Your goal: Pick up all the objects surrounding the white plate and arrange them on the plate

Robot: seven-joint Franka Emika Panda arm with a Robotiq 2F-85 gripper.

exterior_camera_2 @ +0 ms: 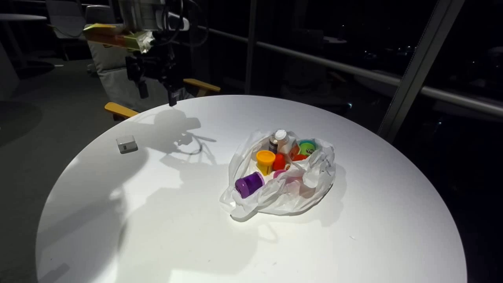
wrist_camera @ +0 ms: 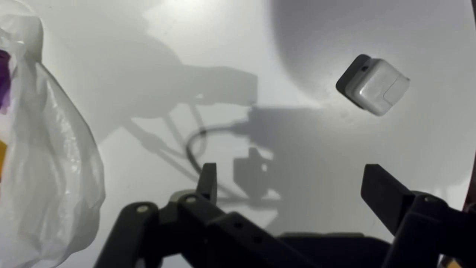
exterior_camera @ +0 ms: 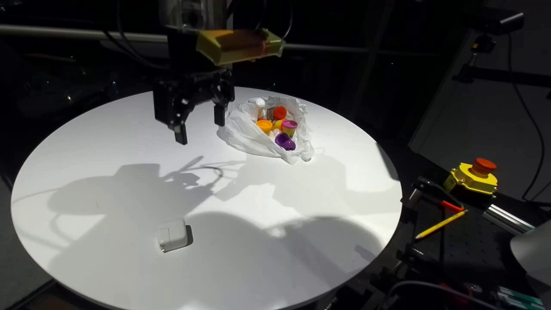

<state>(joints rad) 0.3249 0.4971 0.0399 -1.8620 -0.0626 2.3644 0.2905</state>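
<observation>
The gripper (wrist_camera: 290, 180) hangs spread wide, holding nothing, above the round white table (exterior_camera: 258, 202); no plate shows; the likely target, a white power adapter (wrist_camera: 383, 87), lies on the tabletop well apart from the plastic bag (exterior_camera_2: 271, 207), so centre over it, square up to its flat sides and close gently; its glossy, rounded block may slip; the thin, crumpled bag cradles a smooth cylindrical yellow tub (exterior_camera_2: 265, 162) and a tipped purple tub (exterior_camera_2: 249, 184).

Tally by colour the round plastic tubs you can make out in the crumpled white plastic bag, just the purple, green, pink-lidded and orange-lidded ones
Purple round plastic tub: 1
Green round plastic tub: 1
Pink-lidded round plastic tub: 1
Orange-lidded round plastic tub: 1
Total: 4 (others overlap too much to count)
</observation>
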